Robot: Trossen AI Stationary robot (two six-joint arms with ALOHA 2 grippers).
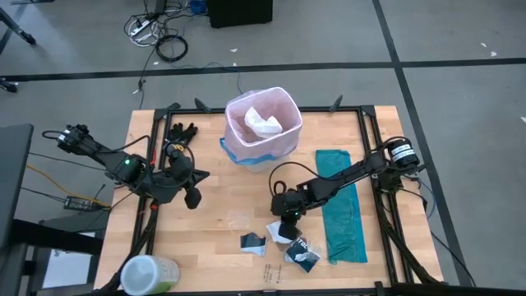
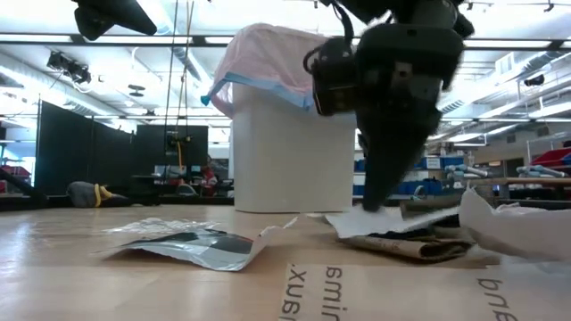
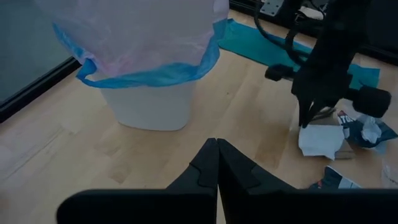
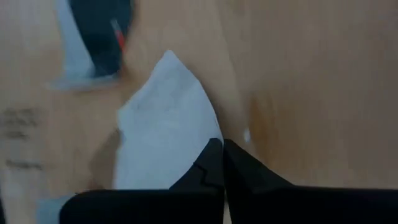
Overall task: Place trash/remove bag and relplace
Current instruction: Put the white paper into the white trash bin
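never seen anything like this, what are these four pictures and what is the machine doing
It is a robot with two dark arms at a wooden table, each ending in a two-finger claw. One picture looks down from above, one looks level across the table top, and two come from cameras on the wrists. A white bin lined with a pale pink bag already holds some crumpled paper. Scraps of trash and a teal bag lie on the table. The right claw is shut, its tips down at a white paper scrap; whether it grips it is unclear. The left claw waits shut, off to the side.
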